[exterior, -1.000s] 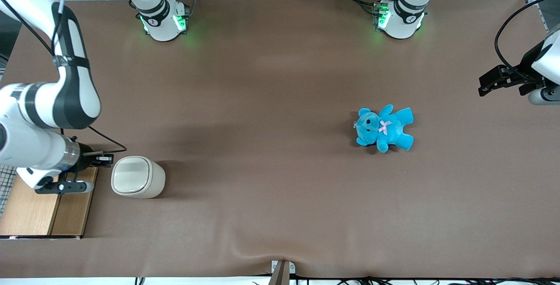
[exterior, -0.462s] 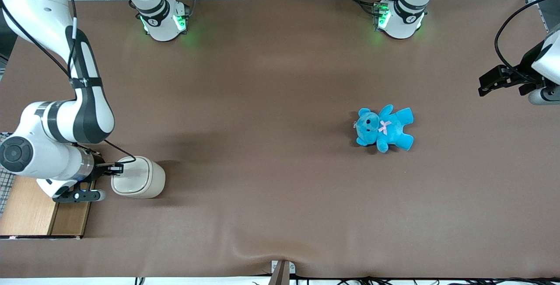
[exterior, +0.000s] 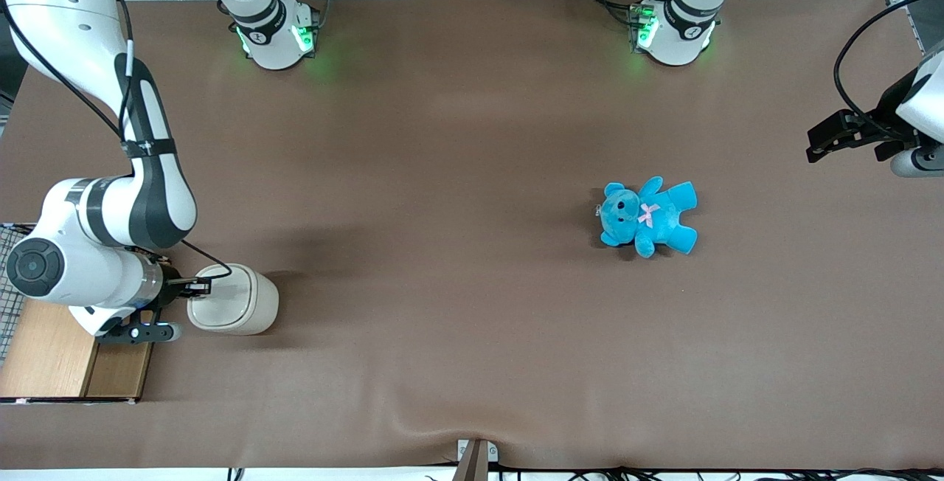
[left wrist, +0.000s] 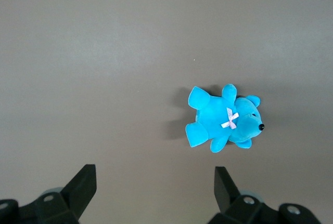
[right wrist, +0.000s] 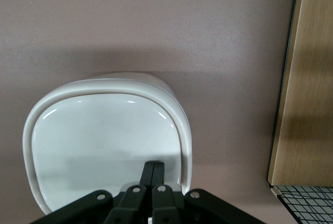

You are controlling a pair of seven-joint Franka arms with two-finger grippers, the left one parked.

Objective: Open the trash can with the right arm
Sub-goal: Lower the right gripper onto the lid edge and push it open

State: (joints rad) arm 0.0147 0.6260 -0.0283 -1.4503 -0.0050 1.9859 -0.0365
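Right at the working arm's end of the surface, my pincer hung over the trash can, fingers pressed together into one point. That point sat on the lid's edge nearest the wooden box, just inside the rim, the rest of the lid stretching away toward the parked arm's end. Pressing down there, I judged, should tip it. The lid still lay flat.

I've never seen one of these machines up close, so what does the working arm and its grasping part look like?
The right arm is large, white and jointed, with dark grey-black bands, a silver wrist and a black cable along it. Its end effector is small and black, its two slim fingers pressed together over the trash can lid's edge.
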